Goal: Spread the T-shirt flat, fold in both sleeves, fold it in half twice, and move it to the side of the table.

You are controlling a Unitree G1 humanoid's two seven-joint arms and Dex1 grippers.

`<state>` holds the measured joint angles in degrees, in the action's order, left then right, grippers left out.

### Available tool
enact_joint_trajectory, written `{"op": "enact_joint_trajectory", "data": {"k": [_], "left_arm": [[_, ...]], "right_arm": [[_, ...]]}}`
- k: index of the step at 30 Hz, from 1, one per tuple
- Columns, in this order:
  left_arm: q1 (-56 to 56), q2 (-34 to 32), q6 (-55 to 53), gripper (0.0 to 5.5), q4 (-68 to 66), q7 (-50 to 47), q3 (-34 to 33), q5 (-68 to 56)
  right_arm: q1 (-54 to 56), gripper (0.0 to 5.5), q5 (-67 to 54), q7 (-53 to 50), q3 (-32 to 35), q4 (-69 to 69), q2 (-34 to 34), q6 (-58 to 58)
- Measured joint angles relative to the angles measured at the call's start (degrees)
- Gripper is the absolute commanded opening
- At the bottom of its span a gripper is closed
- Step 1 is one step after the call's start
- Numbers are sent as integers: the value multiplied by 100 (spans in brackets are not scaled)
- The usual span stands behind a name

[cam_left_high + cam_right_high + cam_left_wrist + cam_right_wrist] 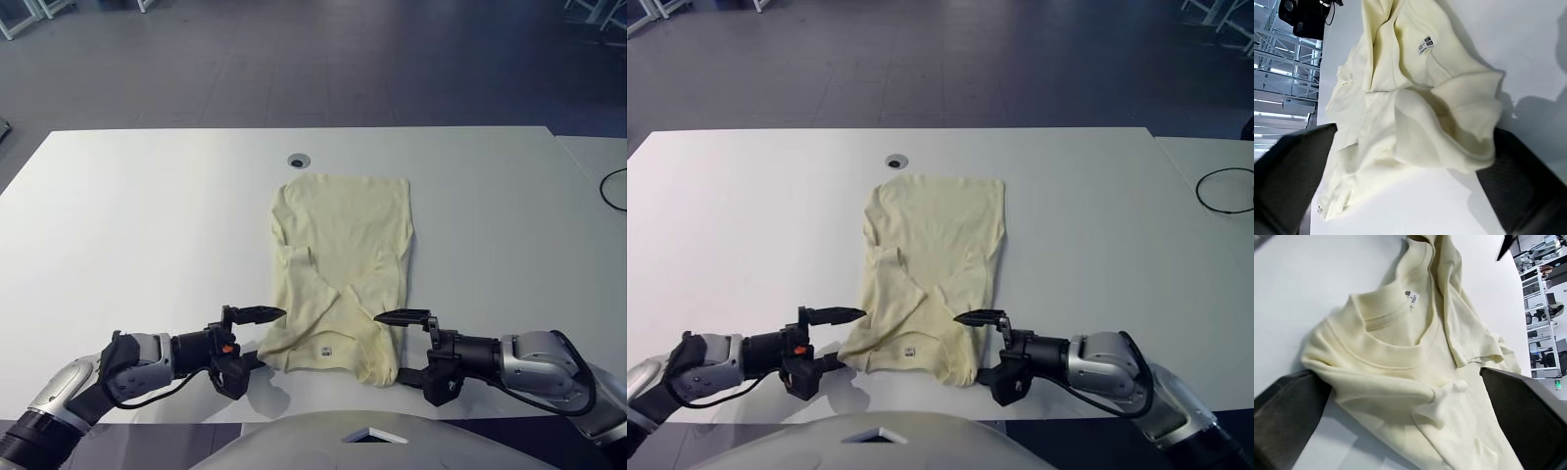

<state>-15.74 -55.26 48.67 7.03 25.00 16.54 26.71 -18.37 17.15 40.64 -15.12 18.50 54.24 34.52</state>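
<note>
Left claw (270, 336) and right claw (388, 347) both gape wide, flanking the collar end of the T-shirt (343, 245), which lies between them on the table (147, 225); its hem lies well beyond them; the cloth looks light, limp and apt to shed its folded layers, so pinch each shoulder corner through every layer; whether the lower fingers touch fabric is unclear.

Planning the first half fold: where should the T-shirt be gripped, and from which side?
Probably its two near corners beside the collar, left hand from the left, right hand from the right: the T-shirt lies lengthwise, that end between both open hands.
</note>
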Motion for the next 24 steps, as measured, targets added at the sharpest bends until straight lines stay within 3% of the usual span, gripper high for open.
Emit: {"op": "enact_joint_trajectory", "data": {"k": [16, 24], "left_arm": [[-122, 58, -385, 97, 41, 159, 198, 21], [-99, 55, -746, 0, 303, 632, 197, -334]], "right_arm": [[3, 203, 225, -116, -51, -305, 22, 128], [36, 77, 310, -54, -84, -379, 23, 252]]}}
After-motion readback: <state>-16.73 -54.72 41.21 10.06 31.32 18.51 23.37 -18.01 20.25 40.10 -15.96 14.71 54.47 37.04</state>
